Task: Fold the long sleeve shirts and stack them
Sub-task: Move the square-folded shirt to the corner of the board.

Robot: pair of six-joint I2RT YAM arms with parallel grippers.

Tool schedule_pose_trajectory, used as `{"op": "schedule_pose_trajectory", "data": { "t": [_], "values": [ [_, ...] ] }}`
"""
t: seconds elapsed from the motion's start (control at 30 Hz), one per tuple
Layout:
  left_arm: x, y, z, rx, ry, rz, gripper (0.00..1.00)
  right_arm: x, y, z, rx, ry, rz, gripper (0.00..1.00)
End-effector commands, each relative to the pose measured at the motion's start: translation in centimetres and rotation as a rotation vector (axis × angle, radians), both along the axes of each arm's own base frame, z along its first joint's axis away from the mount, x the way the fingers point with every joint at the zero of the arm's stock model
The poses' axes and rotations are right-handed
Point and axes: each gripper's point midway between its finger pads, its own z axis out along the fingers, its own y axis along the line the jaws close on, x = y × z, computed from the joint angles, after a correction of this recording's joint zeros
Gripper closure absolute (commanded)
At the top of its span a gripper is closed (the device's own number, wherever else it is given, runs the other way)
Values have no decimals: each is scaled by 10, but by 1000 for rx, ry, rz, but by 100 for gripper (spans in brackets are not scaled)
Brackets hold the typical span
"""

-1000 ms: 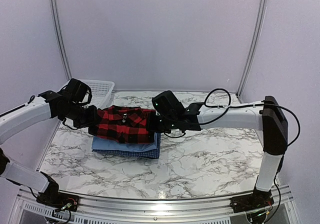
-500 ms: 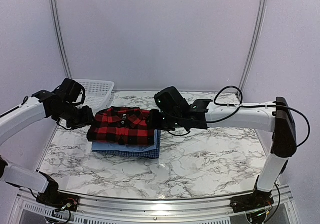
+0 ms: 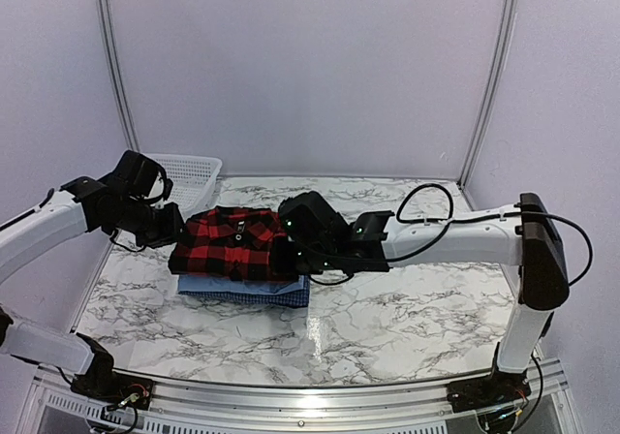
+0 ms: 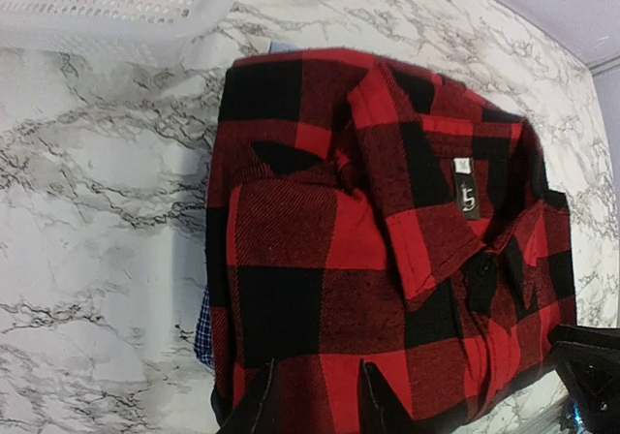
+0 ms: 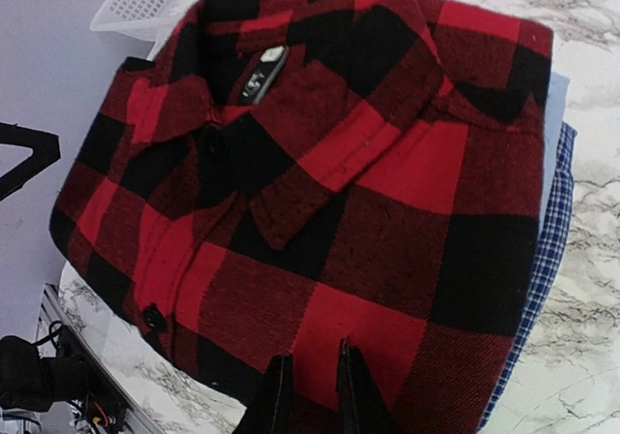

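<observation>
Plaid flannel shirt (image 3: 235,244) lies folded atop the blue shirts (image 3: 208,282), left of frame centre; left gripper (image 4: 318,400) part-open, right gripper (image 5: 315,393) hold indeterminate; cloth snagged on withdrawal could drag the stack askew.

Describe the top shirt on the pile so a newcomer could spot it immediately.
Start at the marble table and find the white mesh basket at its far left corner. Right in front lies a pile of folded shirts. The top one is red-and-black plaid flannel, unlike the light blue shirt and blue checked shirt beneath it.
</observation>
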Motion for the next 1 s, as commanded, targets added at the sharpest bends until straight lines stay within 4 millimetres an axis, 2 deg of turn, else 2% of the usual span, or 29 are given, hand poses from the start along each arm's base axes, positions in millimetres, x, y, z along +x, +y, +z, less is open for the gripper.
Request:
{"op": "schedule_pose_trajectory", "data": {
  "t": [0.0,0.13,0.3,0.33,0.37,0.5,0.67,0.83,0.97],
  "values": [
    [-2,-10,-30,-33,58,-18,73,-9,1,-26,31,57,-4,87],
    [-3,-7,-47,-18,87,-2,75,-14,-5,-38,37,80,-10,87],
    [0,-4,-37,-11,50,11,75,-12,-13,-18,43,42,-25,85],
    [2,-2,-25,-12,20,12,72,-5,-27,-3,46,11,-43,77],
    [2,-3,-21,-17,11,9,69,-1,-32,1,49,1,-48,70],
    [2,-3,-1,-40,-43,8,51,12,-51,14,90,-35,-48,34],
    [4,-5,26,-71,-112,-1,28,29,-66,20,191,-64,0,4],
    [9,-17,44,-87,-148,-23,9,50,-71,8,263,-58,58,1],
    [12,-29,52,-88,-166,-35,1,71,-72,-4,326,-36,84,2]
  ]
}}
